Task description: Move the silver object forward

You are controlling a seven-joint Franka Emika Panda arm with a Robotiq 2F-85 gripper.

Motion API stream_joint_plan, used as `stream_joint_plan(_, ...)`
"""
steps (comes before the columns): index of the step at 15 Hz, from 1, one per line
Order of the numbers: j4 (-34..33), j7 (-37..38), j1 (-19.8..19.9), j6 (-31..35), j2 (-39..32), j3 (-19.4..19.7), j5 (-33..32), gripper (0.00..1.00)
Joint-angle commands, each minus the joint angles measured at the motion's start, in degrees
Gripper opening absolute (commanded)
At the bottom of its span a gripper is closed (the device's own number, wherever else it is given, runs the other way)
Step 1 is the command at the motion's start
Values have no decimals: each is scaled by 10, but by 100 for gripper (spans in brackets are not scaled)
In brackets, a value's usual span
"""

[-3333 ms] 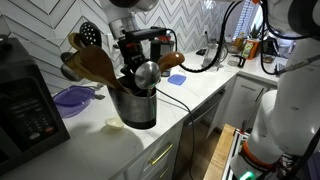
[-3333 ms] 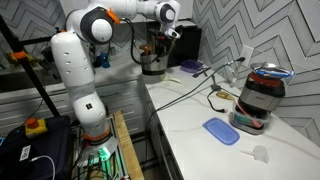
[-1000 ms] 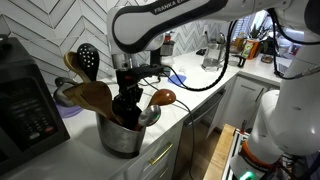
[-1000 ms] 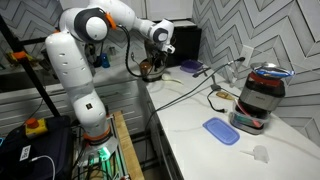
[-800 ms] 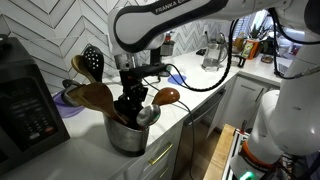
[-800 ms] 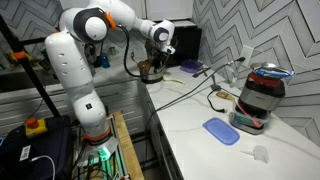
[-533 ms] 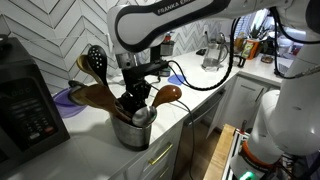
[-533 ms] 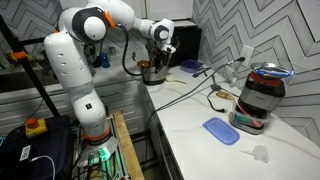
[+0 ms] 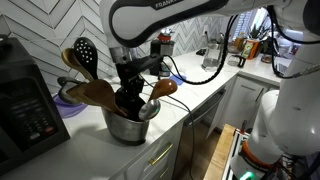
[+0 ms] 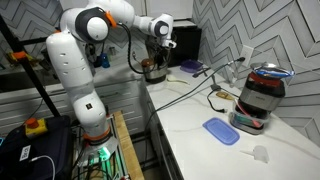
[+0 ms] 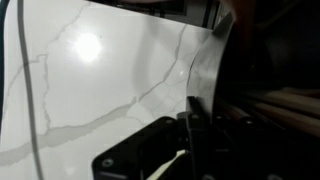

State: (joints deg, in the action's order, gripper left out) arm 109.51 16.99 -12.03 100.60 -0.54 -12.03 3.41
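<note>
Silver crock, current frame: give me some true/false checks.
1. The silver crock stands upright on the white counter. True.
2. The hand hovers clear above the crock. False: it reaches down to the rim, among the utensils.
3. A black slotted spatula sticks up out of the crock. True.
4. The blue flat object touches the crock. False: it lies well apart from it, beside the red-and-black appliance.
</note>
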Motion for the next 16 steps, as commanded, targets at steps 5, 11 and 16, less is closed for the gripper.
stream_joint_plan(5,-74,-69,1,-40,-42,3,17,1)
stream_joint_plan(11,-135,-10,-13,-80,-100,3,-12,28)
stream_joint_plan(16,-187,6,-20,-123,-109,6,-15,58)
